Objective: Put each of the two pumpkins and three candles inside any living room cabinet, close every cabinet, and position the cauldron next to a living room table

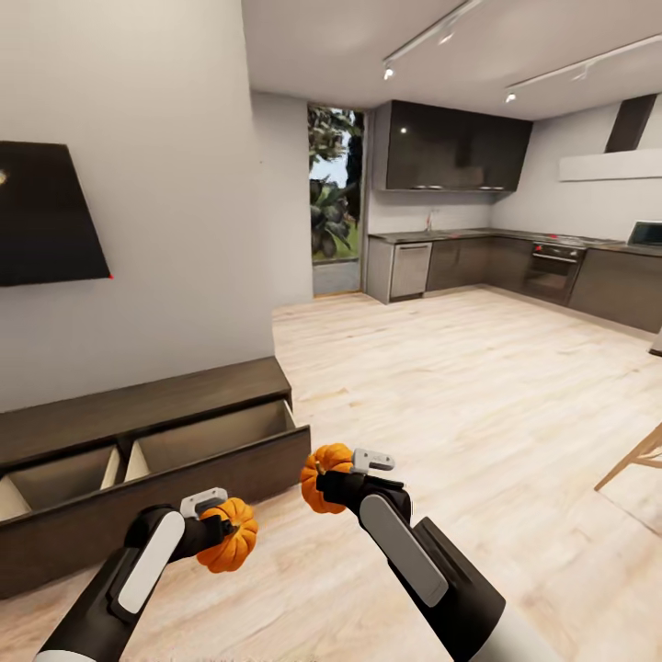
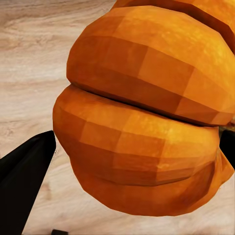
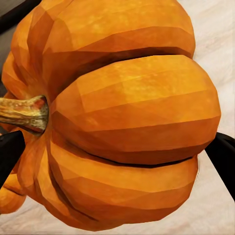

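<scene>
Bright, even render; ceiling spotlights (image 1: 389,71) glow, shadows soft, focus sharp.

You have two pumpkins in sight: one pumpkin (image 1: 230,544) held in the left gripper (image 1: 223,531), the other pumpkin (image 1: 325,476) in the right gripper (image 1: 342,473). One cabinet (image 1: 138,460) stands before you, its pull-out drawer (image 1: 156,455) showing two open compartments. One dark wall screen (image 1: 46,213) hangs above.

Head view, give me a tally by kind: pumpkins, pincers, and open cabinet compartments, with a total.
Pumpkins: 2, one in the left pincer (left pumpkin), one in the right pincer (right pumpkin).
Pincers: 2, each shut on its pumpkin.
Open compartments in the pulled-out cabinet drawer: 2 (left compartment, right compartment).
Total: 6.
</scene>
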`<state>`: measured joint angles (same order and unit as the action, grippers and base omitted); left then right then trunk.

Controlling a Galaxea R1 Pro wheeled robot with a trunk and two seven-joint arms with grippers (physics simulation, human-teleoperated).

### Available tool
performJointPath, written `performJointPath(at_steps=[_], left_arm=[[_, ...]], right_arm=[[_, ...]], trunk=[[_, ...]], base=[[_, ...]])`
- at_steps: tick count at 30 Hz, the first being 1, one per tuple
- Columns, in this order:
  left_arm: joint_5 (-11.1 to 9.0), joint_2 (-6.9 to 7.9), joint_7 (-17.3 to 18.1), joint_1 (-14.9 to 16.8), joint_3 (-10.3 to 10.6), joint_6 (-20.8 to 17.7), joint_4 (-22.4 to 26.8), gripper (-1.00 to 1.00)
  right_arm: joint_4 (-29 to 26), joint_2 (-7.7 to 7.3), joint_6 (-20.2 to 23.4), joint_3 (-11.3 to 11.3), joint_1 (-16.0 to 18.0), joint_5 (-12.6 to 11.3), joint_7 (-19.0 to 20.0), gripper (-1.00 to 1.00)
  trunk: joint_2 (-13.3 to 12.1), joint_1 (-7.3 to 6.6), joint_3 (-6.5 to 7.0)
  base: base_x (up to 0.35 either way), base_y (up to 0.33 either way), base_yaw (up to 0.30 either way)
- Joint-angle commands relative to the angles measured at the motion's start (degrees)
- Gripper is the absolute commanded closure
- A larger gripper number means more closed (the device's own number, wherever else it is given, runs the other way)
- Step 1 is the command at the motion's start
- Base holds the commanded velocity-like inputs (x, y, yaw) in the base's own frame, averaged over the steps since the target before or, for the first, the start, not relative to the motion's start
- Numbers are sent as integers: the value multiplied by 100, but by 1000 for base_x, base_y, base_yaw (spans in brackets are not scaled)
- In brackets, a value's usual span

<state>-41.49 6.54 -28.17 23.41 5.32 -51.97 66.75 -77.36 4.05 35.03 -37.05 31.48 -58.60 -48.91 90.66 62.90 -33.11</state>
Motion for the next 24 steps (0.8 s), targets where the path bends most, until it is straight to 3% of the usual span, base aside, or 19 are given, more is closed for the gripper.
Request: performJointPath(at_steps=[1,24], left_arm=[[-56,5,-66,5,15,-6,5,100],[-52,5,-66,5,13,-6,5,100]], right_arm=[[-7,-1,13,-4,6,-38,-48,100],[1,-1,4,-5,6,-39,-48,100]], trunk=[[4,0,-10],[4,0,-89]], base=[[0,-27,266],[0,-2,266]])
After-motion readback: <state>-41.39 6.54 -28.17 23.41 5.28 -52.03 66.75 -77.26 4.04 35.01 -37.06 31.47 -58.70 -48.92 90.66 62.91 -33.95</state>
